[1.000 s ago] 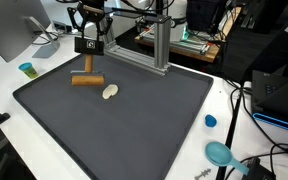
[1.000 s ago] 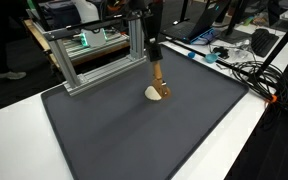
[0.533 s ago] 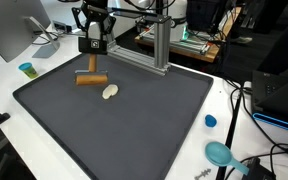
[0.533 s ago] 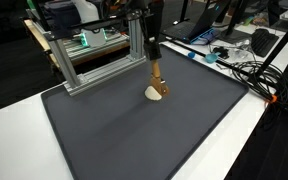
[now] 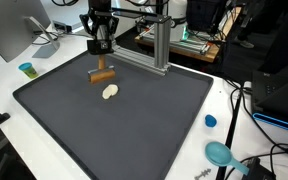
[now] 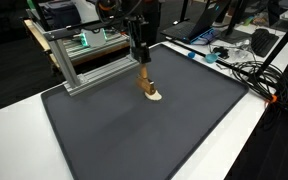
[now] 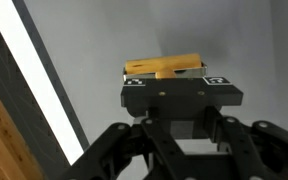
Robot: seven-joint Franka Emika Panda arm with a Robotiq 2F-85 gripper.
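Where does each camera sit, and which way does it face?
An exterior view: raised, off a corner of the dark mat, facing the aluminium frame; shows the gripper holding a wooden piece.
An exterior view: raised, off another edge, frame at far left; shows the gripper.
Wrist view: on the wrist, looking past the gripper at the wooden piece; gripper body fills the bottom.
Shared: both exterior views show the pale oval beside the wooden piece.

Looking down from afar, opposite sides, on one dark grey matted worktop [image 5: 134, 130] [image 6: 134, 135] in both exterior views; wrist view close behind the black gripper [image 7: 172, 80].
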